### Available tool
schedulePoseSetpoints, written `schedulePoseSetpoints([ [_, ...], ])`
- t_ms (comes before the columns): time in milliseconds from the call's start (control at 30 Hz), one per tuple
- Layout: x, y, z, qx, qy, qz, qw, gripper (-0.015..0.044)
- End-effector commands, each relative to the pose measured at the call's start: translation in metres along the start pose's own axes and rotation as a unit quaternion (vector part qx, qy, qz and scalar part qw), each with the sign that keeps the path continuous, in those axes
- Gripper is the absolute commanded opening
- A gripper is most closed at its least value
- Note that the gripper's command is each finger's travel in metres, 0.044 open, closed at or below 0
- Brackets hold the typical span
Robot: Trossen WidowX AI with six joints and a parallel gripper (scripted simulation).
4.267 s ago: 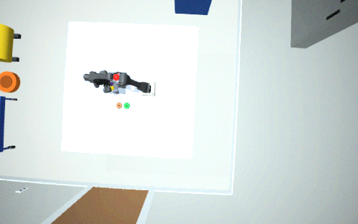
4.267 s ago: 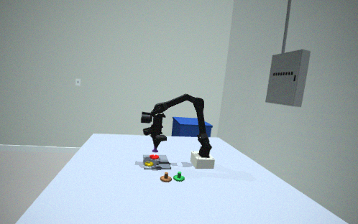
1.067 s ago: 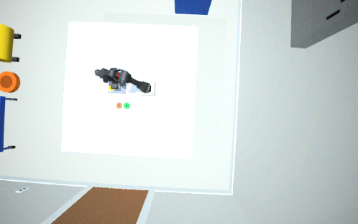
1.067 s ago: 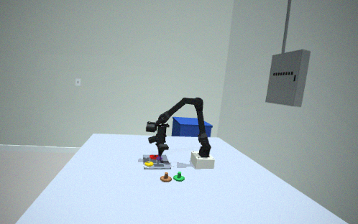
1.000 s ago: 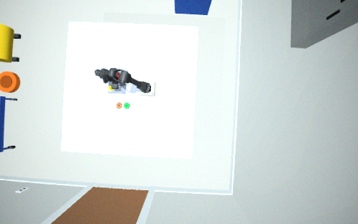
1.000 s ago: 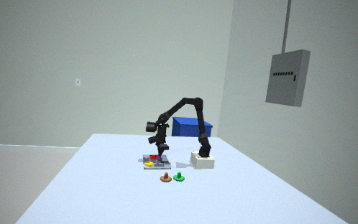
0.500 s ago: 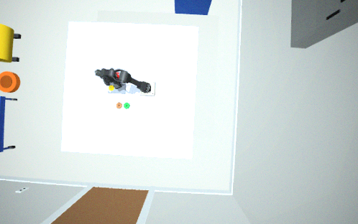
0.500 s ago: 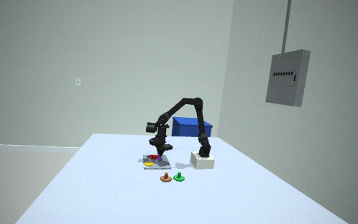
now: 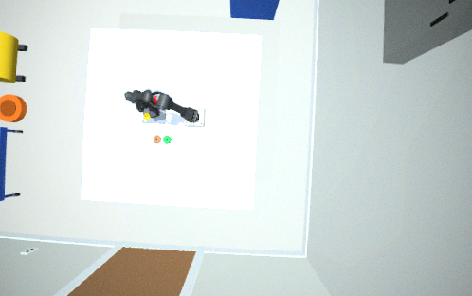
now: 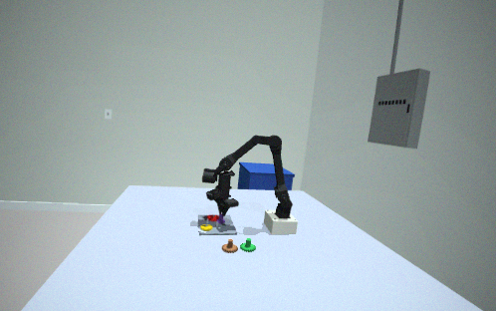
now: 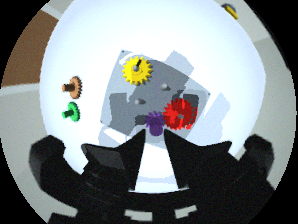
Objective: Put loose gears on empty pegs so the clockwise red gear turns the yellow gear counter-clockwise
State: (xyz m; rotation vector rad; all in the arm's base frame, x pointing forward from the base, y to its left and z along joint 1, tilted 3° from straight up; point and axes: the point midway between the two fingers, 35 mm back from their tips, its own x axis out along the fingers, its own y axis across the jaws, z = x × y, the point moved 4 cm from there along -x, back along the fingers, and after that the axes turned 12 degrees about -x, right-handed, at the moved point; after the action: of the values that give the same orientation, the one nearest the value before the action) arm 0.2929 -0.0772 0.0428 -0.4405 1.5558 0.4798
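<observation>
The grey board point(image 10: 230, 230) point(image 11: 171, 76) carries the red gear point(image 10: 212, 218) point(image 11: 178, 112) and the yellow gear point(image 9: 148, 116) point(image 10: 206, 227) point(image 11: 135, 75). A purple gear point(image 10: 221, 219) point(image 11: 155, 120) is at the board beside the red gear, their teeth close together; whether it sits flat is unclear. My gripper point(image 11: 154, 131) is slightly open, its fingertips on either side of the purple hub with small gaps. Two bare pegs show, one peg point(image 11: 165, 87) between yellow and red, another peg point(image 11: 139, 101) nearer purple. A brown gear point(image 9: 156, 139) point(image 10: 229, 247) point(image 11: 76, 87) and a green gear point(image 9: 167, 139) point(image 10: 248, 247) point(image 11: 75, 112) stand on the table.
The white arm base point(image 10: 280, 225) stands on the table point(image 10: 299, 279) to the right of the board. The arm arches over from it and covers part of the board in the overhead view. The brown and green gears stand side by side, off the board.
</observation>
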Motion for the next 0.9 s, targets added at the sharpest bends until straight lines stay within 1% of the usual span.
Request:
schedulePoseSetpoints([
  [0, -0.021, -0.002, 0.002, 0.029, -0.004, -0.005, 1.000, 0.0140],
  [100, -0.039, -0.001, 0.001, 0.054, -0.004, -0.005, 0.999, 0.0140],
  [167, -0.040, -0.001, 0.001, 0.056, -0.004, -0.005, 0.998, 0.0140],
  [233, -0.034, 0.003, 0.006, 0.065, -0.006, -0.006, 0.998, 0.0193],
  [367, -0.034, 0.033, 0.028, 0.190, -0.008, -0.005, 0.982, 0.0298],
  [533, -0.034, 0.074, 0.050, 0.349, -0.010, -0.001, 0.937, 0.0429],
  [567, -0.034, 0.082, 0.053, 0.380, -0.010, -0.001, 0.925, 0.0440],
  [700, -0.034, 0.116, 0.064, 0.499, -0.009, 0.002, 0.867, 0.0440],
  [867, -0.033, 0.159, 0.071, 0.635, -0.007, 0.005, 0.773, 0.0440],
])
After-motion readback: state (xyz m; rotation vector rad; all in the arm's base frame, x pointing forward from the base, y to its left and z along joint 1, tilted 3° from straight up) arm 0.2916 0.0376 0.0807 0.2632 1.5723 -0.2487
